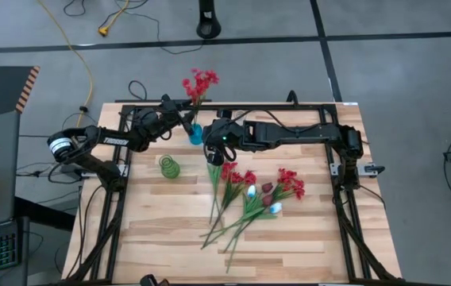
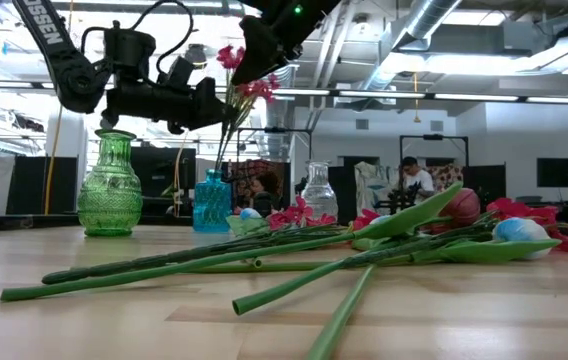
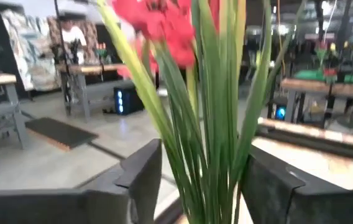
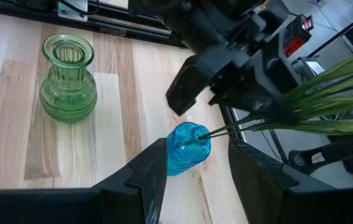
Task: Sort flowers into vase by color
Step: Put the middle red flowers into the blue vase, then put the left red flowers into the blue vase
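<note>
Left wrist view: left gripper [image 3: 201, 180] has its fingers parted w/ the red flower [image 1: 200, 83] stems running between them, apparently letting go now the stem ends sit in the blue vase [image 4: 187, 148] just below. Right gripper [image 4: 195, 180] hangs open, empty, right above that vase; green vase [image 1: 168, 166] stands off to its side, remaining flowers [image 1: 249, 195] lie on the table [image 1: 154, 230] nearby. Left arm reads "TROSSEN".

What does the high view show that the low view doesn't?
Only the high view shows the whole table, both arms and the floor around it. Only the low view shows a clear vase and a person in the room behind. Both show the green vase, the blue vase holding a red flower, and flowers lying on the table.
</note>
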